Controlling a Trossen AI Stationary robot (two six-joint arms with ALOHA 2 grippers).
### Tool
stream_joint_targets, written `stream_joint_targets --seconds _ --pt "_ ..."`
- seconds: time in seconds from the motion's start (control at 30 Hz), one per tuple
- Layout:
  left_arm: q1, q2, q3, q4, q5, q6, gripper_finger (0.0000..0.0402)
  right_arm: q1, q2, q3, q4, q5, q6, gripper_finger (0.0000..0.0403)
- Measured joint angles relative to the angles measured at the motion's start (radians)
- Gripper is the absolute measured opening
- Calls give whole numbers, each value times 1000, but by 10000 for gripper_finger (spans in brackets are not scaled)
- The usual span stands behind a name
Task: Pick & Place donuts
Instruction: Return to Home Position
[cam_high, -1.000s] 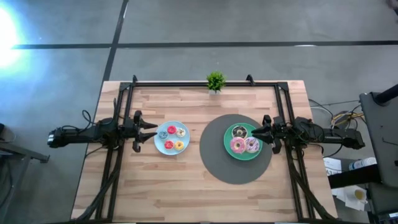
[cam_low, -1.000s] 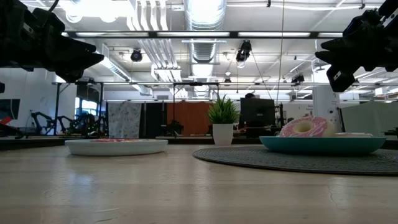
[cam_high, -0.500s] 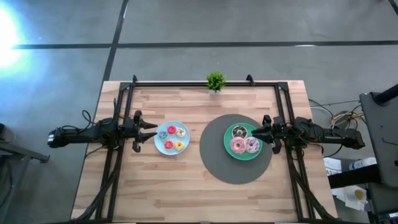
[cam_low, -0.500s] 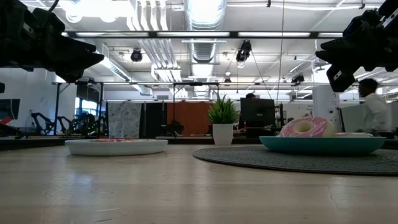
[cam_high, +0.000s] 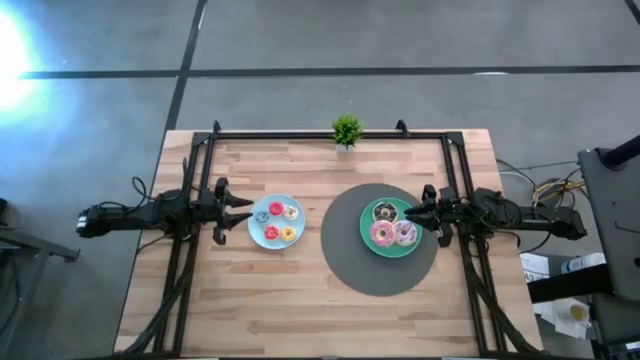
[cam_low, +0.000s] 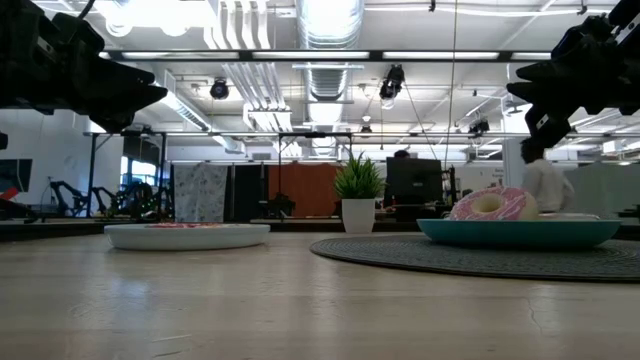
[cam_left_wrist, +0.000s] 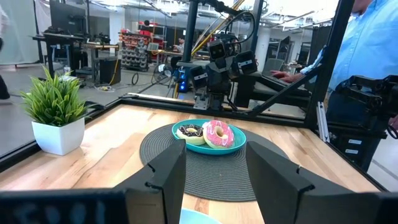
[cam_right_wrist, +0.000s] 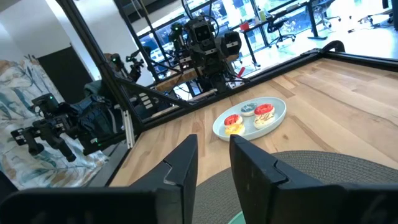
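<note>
Three larger donuts lie on a teal plate (cam_high: 372, 222): pink (cam_high: 381, 235), pale sprinkled (cam_high: 404, 233) and dark chocolate (cam_high: 385, 212). The plate sits on a round dark mat (cam_high: 345, 262). Several mini donuts (cam_high: 276, 221) lie on a light-blue plate (cam_high: 254, 232). My left gripper (cam_high: 246, 210) hovers open at that plate's left rim, above the table. My right gripper (cam_high: 409, 217) hovers open over the teal plate's right rim. In the low view both grippers (cam_low: 150, 95) (cam_low: 525, 100) hang well above the plates. The left wrist view shows the teal plate (cam_left_wrist: 208, 134). The right wrist view shows the light-blue plate (cam_right_wrist: 250, 116).
A small green plant (cam_high: 346, 130) in a white pot stands at the middle of the table's far edge. Black frame rails (cam_high: 320, 134) run along the far, left and right sides. Bare wood (cam_high: 300, 310) spans the near half. A person (cam_low: 545, 185) stands in the room behind.
Both arms have kept still and the donuts lie as before. In the low view a person in the room behind the table has walked toward the picture's left, behind the teal plate.
</note>
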Motion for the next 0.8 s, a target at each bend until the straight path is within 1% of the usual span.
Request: stream_joint_targets --seconds 0.5,0.8 --pt "0 0 0 0 0 0 142 0 0 0 0 0 0 69" --pt "0 0 0 0 0 0 142 0 0 0 0 0 0 75"
